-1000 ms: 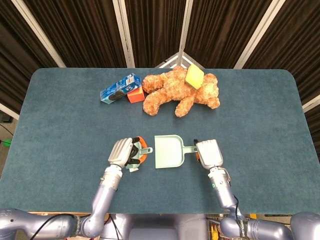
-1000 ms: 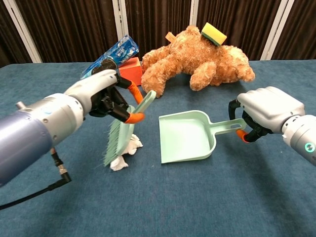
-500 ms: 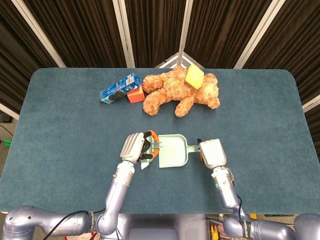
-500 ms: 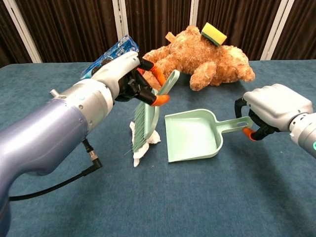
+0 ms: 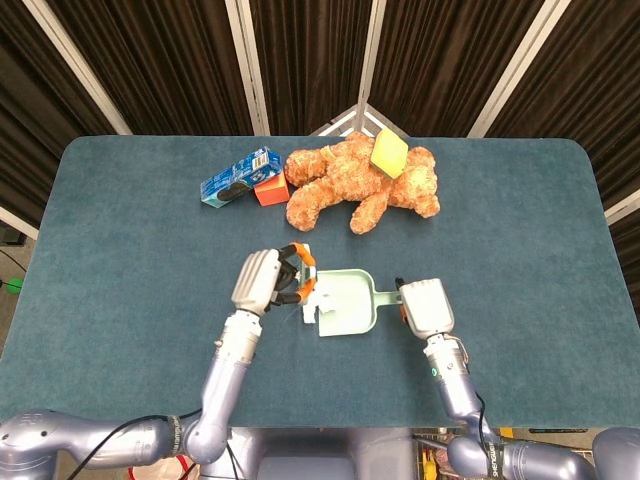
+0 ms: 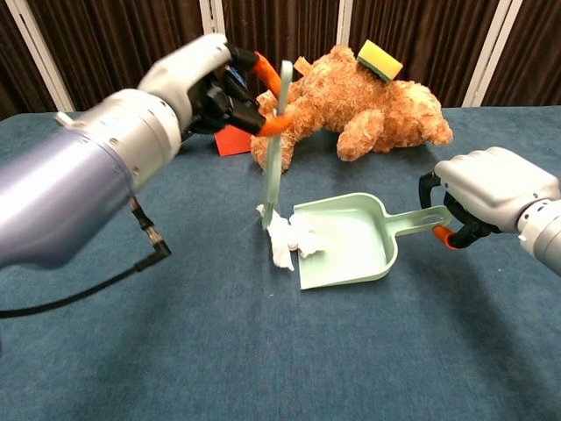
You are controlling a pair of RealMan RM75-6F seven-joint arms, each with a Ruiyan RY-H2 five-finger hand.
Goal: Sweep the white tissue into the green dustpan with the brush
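My left hand (image 5: 262,281) (image 6: 200,79) grips the handle of the pale green brush (image 6: 277,140), which stands nearly upright with its bristles at the dustpan's open left edge. The white tissue (image 6: 287,239) (image 5: 310,301) lies crumpled across that edge, partly on the pan floor and partly on the table. The green dustpan (image 6: 346,244) (image 5: 350,303) lies flat at centre. My right hand (image 5: 424,308) (image 6: 491,195) holds its handle on the right.
A brown teddy bear (image 5: 360,185) with a yellow sponge (image 5: 389,152) on it lies at the back centre. A blue snack packet (image 5: 237,177) and an orange-red box (image 5: 270,190) sit to its left. The table (image 5: 120,260) is covered in blue-green cloth.
My left hand swept the brush rightward and tipped it upright, pushing the tissue from the table onto the dustpan's edge. The dustpan and right hand shifted slightly right.
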